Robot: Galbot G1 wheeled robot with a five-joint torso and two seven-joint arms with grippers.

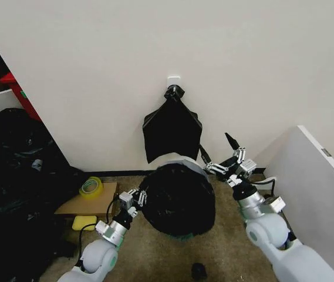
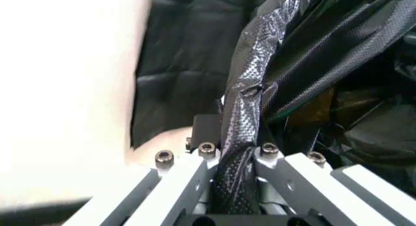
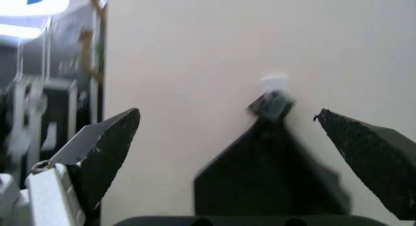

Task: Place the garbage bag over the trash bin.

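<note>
The head camera looks down and forward at the wall. The left wrist camera sits very near its fingers, black film between them. The right wrist camera faces the wall; between its fingers hangs the black bag, shared with the head view.

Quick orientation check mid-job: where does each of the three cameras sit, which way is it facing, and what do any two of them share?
Head view: on the head, looking forward and down at the black plastic garbage bag covering the round bin on the floor; both arms show, left gripper at the bag's edge, right gripper raised near the wall.
Left wrist view: on the left wrist, facing the bag, pinched between its fingers.
Right wrist view: on the right wrist, facing the wall; open dark fingertips frame a black bag hanging from a white wall hook.
Shared: head and right wrist views both show that hanging bag.
</note>
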